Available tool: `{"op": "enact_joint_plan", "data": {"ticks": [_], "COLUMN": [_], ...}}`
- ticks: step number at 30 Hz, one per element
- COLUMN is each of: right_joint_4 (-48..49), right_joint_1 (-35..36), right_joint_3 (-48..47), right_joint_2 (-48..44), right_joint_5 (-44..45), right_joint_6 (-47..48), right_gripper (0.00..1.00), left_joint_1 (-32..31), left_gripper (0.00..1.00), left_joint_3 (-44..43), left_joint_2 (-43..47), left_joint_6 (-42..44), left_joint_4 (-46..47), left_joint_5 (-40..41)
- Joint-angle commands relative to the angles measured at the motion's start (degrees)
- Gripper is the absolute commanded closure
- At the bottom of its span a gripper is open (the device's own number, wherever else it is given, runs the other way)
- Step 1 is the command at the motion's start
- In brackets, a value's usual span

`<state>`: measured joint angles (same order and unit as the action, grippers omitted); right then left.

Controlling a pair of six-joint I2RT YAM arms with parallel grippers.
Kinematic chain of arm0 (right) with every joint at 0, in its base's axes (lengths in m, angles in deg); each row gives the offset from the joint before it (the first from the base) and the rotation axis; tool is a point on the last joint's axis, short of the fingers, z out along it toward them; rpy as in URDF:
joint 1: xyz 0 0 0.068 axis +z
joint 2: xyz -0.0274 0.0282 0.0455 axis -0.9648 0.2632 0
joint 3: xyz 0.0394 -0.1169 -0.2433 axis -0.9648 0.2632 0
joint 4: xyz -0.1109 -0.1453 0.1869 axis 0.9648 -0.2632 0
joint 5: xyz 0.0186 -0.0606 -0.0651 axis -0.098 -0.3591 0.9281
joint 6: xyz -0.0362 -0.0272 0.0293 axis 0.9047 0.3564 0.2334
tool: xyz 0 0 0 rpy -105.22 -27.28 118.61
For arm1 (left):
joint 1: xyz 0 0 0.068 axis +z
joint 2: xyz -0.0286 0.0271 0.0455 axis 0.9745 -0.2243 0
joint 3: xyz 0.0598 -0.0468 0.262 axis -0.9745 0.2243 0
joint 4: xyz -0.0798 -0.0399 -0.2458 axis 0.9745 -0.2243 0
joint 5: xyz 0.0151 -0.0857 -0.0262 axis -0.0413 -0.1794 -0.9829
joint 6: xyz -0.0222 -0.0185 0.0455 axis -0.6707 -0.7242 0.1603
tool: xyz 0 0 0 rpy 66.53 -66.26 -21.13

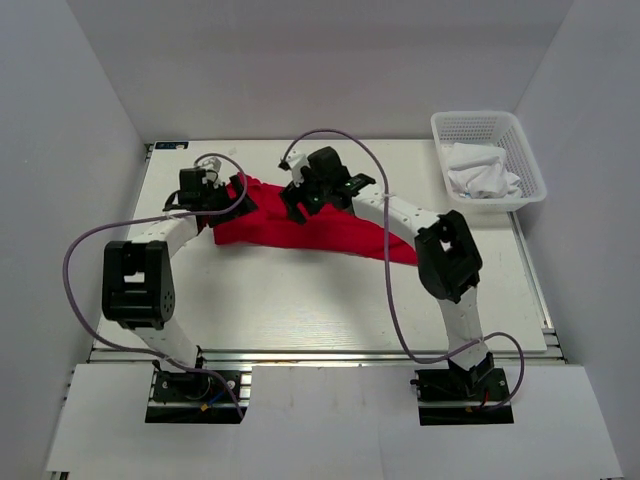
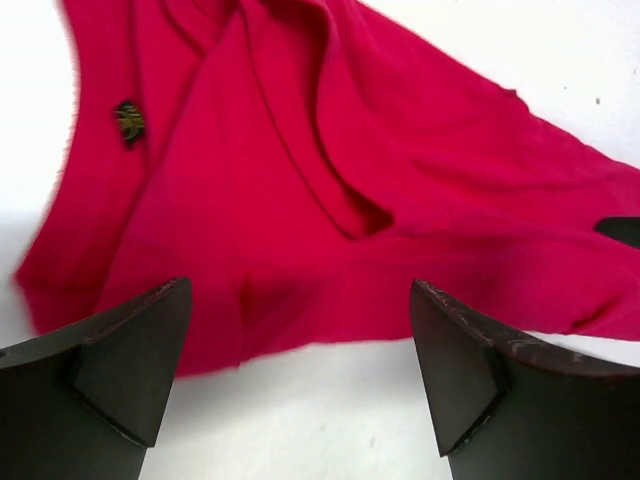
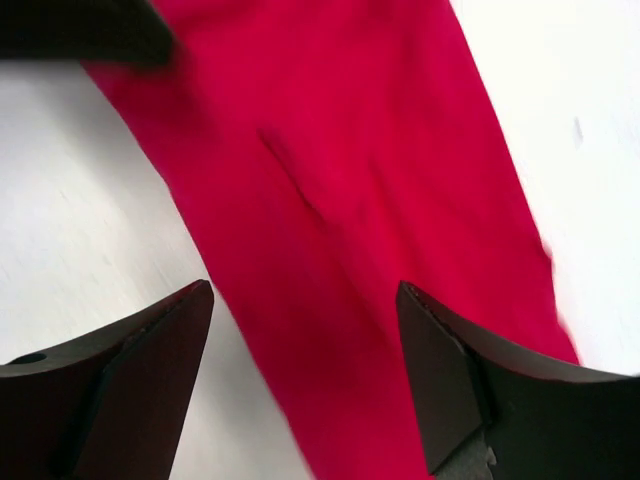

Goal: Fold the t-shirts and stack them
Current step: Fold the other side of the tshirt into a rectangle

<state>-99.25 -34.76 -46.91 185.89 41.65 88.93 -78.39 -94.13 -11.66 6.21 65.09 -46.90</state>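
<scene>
A bright red t-shirt (image 1: 300,232) lies crumpled and partly spread on the far half of the white table. My left gripper (image 1: 207,196) hovers at its left end, open and empty; in the left wrist view the red fabric (image 2: 330,190) lies just beyond the open fingers, with a small dark mark on it (image 2: 129,121). My right gripper (image 1: 300,200) is above the shirt's upper middle, open and empty; in the right wrist view a band of red fabric (image 3: 350,230) runs between and under the spread fingers.
A white mesh basket (image 1: 528,160) holding crumpled white cloth (image 1: 482,172) stands at the back right of the table (image 1: 300,300). Purple cables loop from both arms over the table.
</scene>
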Motion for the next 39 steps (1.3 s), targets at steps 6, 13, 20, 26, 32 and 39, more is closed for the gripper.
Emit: {"op": "enact_joint_plan", "data": {"ticks": [6, 13, 20, 26, 32, 39], "right_joint_4": [7.47, 12.11, 13.61, 20.55, 21.0, 17.75], "right_joint_1": [2.99, 3.78, 4.31, 4.13, 3.34, 1.76], "right_joint_3": [-17.67, -20.24, -20.95, -18.04, -18.13, -17.08], "right_joint_2": [13.02, 20.23, 21.91, 20.24, 20.06, 20.59], "right_joint_5": [-10.09, -5.51, -4.03, 2.48, 9.25, 18.47], "right_joint_6": [4.98, 4.9, 2.7, -1.24, -3.45, -8.71], "right_gripper": [0.24, 0.3, 0.53, 1.0, 1.0, 1.0], "left_joint_1": [-0.06, 0.47, 1.6, 2.22, 2.75, 2.75], "left_gripper": [0.0, 0.0, 0.0, 0.0, 0.0, 0.0], "left_joint_3": [1.47, 4.81, 5.34, 5.87, 5.87, 5.87], "left_joint_2": [-7.91, -7.39, -7.39, -6.25, -6.25, -5.72], "left_joint_6": [-3.51, -3.51, -2.98, -2.98, -2.45, -2.45], "left_joint_4": [8.67, 9.37, 7.87, 7.87, 7.35, 6.29], "left_joint_5": [-9.07, -9.07, -7.31, -7.31, -6.78, -5.73]}}
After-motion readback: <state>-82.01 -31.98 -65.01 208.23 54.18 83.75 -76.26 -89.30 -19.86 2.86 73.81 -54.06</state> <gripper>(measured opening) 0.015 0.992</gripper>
